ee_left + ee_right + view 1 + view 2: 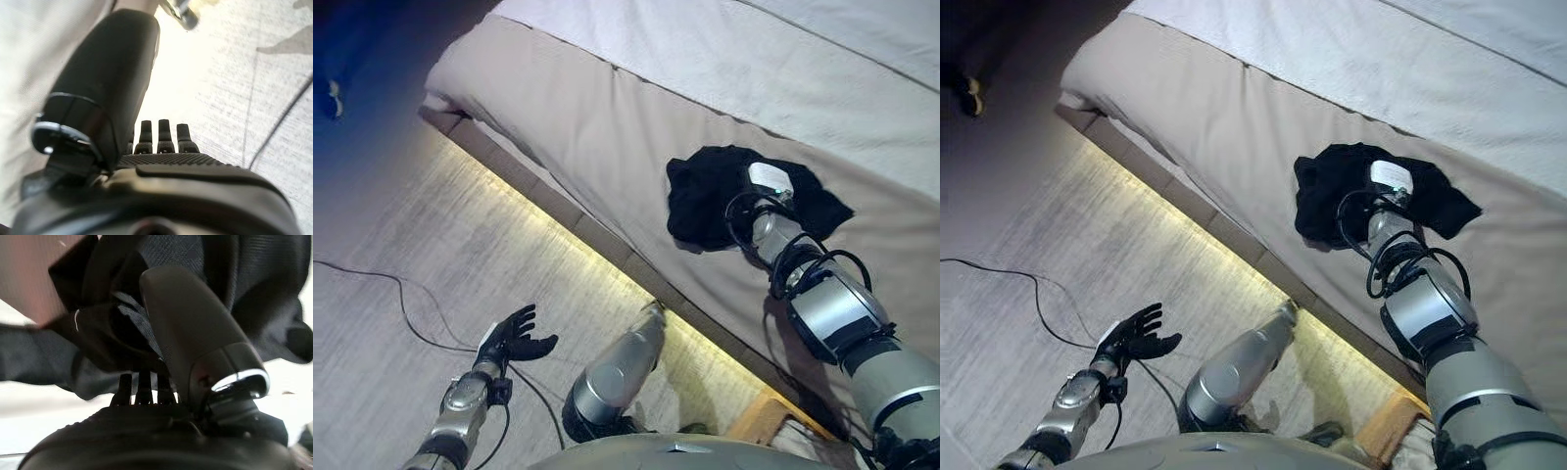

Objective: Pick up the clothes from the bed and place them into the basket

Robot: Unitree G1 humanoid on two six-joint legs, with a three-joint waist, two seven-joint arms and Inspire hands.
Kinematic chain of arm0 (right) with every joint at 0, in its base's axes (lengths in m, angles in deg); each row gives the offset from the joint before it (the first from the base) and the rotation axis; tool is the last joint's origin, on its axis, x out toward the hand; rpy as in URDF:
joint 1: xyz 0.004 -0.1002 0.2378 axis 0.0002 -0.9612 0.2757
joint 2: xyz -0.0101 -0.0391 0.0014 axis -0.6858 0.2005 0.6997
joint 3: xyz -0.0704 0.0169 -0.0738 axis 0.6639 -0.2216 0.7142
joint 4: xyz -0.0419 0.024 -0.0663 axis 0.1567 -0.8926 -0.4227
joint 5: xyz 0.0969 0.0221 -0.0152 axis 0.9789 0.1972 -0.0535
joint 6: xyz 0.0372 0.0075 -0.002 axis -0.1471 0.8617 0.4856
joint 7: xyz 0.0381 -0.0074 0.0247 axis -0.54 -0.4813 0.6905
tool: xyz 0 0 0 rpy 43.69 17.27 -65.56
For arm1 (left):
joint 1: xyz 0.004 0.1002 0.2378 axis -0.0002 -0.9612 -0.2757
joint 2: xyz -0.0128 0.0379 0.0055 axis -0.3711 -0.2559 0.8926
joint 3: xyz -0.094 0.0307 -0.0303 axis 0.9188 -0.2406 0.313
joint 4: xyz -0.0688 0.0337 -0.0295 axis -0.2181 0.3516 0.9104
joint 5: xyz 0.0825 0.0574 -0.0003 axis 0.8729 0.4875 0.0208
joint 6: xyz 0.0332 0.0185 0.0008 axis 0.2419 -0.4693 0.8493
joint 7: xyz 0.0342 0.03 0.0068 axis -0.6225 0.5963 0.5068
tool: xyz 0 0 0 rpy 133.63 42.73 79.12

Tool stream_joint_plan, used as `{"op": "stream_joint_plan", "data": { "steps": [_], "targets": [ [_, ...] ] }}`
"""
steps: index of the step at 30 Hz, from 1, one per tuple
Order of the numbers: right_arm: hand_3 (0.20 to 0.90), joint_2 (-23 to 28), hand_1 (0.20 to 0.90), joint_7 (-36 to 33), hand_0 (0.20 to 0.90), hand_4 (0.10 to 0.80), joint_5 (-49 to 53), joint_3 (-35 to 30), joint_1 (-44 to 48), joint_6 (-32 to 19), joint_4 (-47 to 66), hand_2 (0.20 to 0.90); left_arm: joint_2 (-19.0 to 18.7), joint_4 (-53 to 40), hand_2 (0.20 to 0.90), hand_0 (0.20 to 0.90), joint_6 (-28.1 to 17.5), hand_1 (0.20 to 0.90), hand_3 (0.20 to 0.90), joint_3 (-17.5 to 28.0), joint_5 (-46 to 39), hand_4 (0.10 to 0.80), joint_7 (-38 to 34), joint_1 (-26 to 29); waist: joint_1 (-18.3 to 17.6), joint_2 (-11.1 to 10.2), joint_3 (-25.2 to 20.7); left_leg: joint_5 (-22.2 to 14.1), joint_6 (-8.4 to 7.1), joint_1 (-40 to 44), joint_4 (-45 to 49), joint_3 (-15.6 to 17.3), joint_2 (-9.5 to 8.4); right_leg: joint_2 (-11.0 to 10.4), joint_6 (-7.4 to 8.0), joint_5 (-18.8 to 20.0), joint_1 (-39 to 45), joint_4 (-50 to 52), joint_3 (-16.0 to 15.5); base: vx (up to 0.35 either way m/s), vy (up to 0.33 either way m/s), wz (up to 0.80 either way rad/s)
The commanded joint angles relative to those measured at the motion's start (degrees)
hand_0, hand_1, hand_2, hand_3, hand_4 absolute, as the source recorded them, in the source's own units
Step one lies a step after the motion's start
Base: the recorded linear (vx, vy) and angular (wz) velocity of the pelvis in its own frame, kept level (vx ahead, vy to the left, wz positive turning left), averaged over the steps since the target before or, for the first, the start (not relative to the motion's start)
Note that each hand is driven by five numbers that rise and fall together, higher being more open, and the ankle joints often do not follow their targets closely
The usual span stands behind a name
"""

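Right hand (770, 182) sits buried in the black garment (705, 201) on the beige bed (607, 117); in its wrist view we see cloth bunched against the thumb and fingers, yet we cannot tell whether they have closed on it. Left hand (514, 336) hangs over the floor (431, 225), fingers spread and empty. We judge the task barely begun: the garment lies unlifted on the bed, and only part of the basket shows, on the floor beside the bed.

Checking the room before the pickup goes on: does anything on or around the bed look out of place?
Only the black garment, lying crumpled near the bed's edge, where the right robot hand reaches into it. Nothing looks spilled or damaged.
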Motion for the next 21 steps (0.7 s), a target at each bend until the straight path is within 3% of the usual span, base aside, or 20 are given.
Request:
{"op": "stream_joint_plan", "data": {
  "steps": [1, 4, 5, 6, 9, 14, 18, 21],
  "targets": [
    [0.9, 6.01, 0.9, -0.59, 0.9, 0.8, 1.32, 0.13, 6.01, 8.51, 2.01, 0.9, -3.47, -2.76, 0.9, 0.9, -3.76, 0.9, 0.9, 2.26, -4.66, 0.8, 0.33, -1.31, 0.01, 4.67, 4.76, -0.15, 10.33, 1.08, 4.1, 5.13, -1.98, -0.67, 2.58, 14.26, -10.73, 17.15, 6.22, -0.098, 0.007, 0.38],
    [0.9, 6.71, 0.9, 0.01, 0.9, 0.8, 6.34, -0.11, 6.32, 10.38, 0.15, 0.9, -3.94, -4.6, 0.9, 0.9, -3.2, 0.9, 0.9, 2.2, -5.98, 0.8, 0.14, -1.29, -0.7, 6.83, 6.73, -1.29, 11.29, -1.72, 7.83, 5.93, -3.29, -1.21, 2.4, 14.46, -15.64, 22.19, 8.1, -0.107, 0.008, -0.19],
    [0.691, 6.86, 0.721, 0.41, 0.721, 0.591, 6.69, 0.02, 6.21, 10.33, -0.04, 0.721, -3.97, -4.91, 0.9, 0.9, -2.88, 0.9, 0.9, 2.06, -6.07, 0.8, -0.3, -1.39, -0.92, 7.11, 6.74, -1.81, 11.47, -2.47, 8.92, 6.22, -3.62, -1.13, 2.34, 14.48, -16.8, 23.13, 8.68, -0.049, 0.009, 0.61],
    [0.2, 7.07, 0.3, -1.41, 0.3, 0.1, 9.88, -0.11, 5.83, 8.79, 0.16, 0.3, -4.03, -5.68, 0.9, 0.9, -1.81, 0.9, 0.9, 1.99, -6.38, 0.8, -1.3, -1.62, -1.13, 7.6, 6.74, -2.69, 11.91, -3.28, 10.32, 6.18, -4.22, -1.08, 2.19, 14.61, -17.89, 24.1, 9.22, -0.04, 0.012, 0.45],
    [0.2, 7.39, 0.3, -4.78, 0.3, 0.1, 11.5, -1.65, 6.85, 4.99, -0.09, 0.3, -4.03, -5.34, 0.9, 0.9, -0.85, 0.9, 0.9, 1.67, -6.04, 0.8, -2.11, -1.29, -1.66, 8.17, 6.74, -3.56, 12.2, -4.06, 11.67, 6.7, -4.65, -1.27, 2.16, 14.59, -19.22, 24.39, 9.79, -0.009, 0.005, -0.01],
    [0.2, 9.83, 0.3, -8.9, 0.3, 0.1, 16.32, -3.52, 7.66, -0.56, 1.36, 0.3, -4.79, -6.35, 0.9, 0.9, -0.48, 0.9, 0.9, 0.47, -6.64, 0.8, -2.03, -0.97, -2.99, 7.72, 6.62, -4.06, 12.09, -2.69, 10.66, 7.37, -3.73, -1.25, 2.9, 16.37, -18.15, 22.72, 10.29, -0.018, -0.025, -0.12],
    [0.2, 12.15, 0.3, -10.56, 0.3, 0.1, 20.91, -6.09, 6.37, -5.11, 3.25, 0.3, -5.99, -8.15, 0.9, 0.9, -0.05, 0.9, 0.9, 0.09, -6.35, 0.8, -2.3, -1.88, -3.5, 6.08, 5.17, -4.03, 11.76, 0.23, 7.62, 7.48, -2.19, -1.33, 3.83, 18.86, -15.19, 19.25, 9.22, -0.015, -0.032, -0.01],
    [0.2, 13.79, 0.3, -10.65, 0.3, 0.1, 26.22, -10.04, 4.25, -10.42, 5.54, 0.3, -6.67, -8.07, 0.9, 0.9, -0.23, 0.9, 0.9, 0.58, -5.41, 0.8, -2.17, -3.48, -4.15, 3.7, 3.09, -4.3, 11.29, 3.91, 4.47, 8.47, -0.04, -2.24, 4.98, 22.15, -11.52, 15.38, 7.1, -0.024, -0.018, -0.41]
  ]
}}
